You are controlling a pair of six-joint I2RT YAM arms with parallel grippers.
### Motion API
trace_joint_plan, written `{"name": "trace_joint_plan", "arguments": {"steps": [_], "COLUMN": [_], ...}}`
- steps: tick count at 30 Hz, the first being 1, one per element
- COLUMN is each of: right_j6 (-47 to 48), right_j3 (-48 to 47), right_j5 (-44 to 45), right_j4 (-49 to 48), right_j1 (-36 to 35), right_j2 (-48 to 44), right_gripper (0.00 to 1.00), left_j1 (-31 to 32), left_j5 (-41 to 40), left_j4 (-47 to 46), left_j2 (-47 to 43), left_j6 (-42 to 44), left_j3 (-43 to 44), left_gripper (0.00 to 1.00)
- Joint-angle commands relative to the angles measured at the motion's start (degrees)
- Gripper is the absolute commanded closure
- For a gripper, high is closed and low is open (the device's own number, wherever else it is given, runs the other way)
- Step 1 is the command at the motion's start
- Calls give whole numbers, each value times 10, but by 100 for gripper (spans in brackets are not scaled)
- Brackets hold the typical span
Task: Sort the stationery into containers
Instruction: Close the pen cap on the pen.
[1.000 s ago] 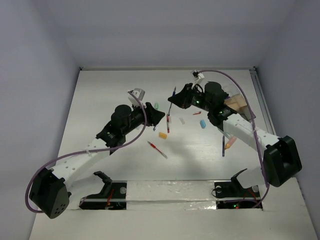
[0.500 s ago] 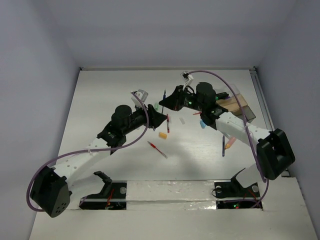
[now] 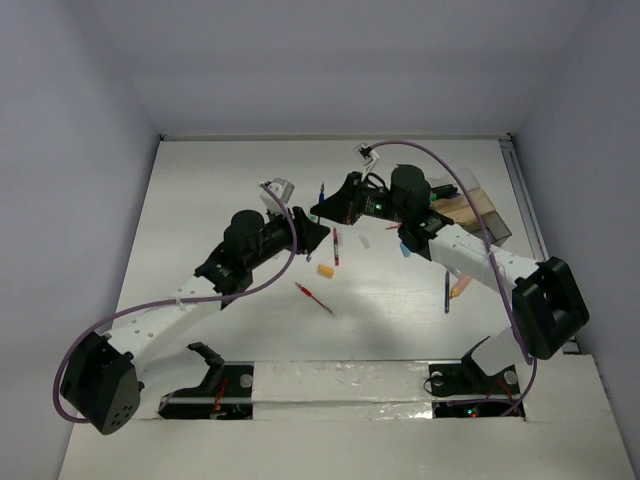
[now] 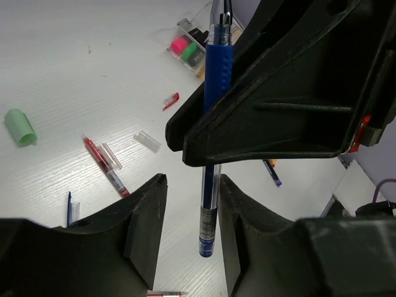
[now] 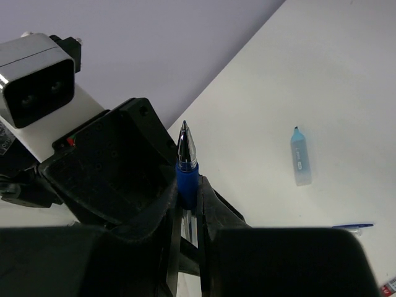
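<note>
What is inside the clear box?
In the clear box, a pink highlighter and a green highlighter show; the right hand, holding the blue pen, covers the rest.

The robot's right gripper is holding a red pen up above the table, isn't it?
Not quite: the pen is blue, not red. The right gripper is holding a blue plastic pen up above the white table. The right wrist view shows the blue grip between its fingers.

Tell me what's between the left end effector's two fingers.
The lower end of the blue pen, held higher up by the right end effector, hangs there, seen in the left wrist view.
</note>
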State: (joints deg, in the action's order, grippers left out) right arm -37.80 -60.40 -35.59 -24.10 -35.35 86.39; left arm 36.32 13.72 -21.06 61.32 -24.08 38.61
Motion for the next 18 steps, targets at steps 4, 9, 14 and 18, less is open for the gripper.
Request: {"name": "trace_joint_plan", "arguments": {"steps": [4,9,14,18], "right_j6": [-8,-6,10,74], "right_j3": [-29,-38,-46,-63], "right_j5": [-26,-32,-27,2], "right_j4": [-35,-26,-3,86], "right_j1": [-4,-9,-9,-9], "right_j2": [1,15,21,-3], "right_gripper": [100,100,90,49], "left_j1": [3,3,3,3], "left_j5": [11,16,-5,-35], "left_j4": [-34,-34,6,80], "left_j2": [-1,-8,-32,-72], "left_j6": [3,-4,-5,9], "left_j3": [10,10,19,40], "left_gripper": [77,100,100,100]}}
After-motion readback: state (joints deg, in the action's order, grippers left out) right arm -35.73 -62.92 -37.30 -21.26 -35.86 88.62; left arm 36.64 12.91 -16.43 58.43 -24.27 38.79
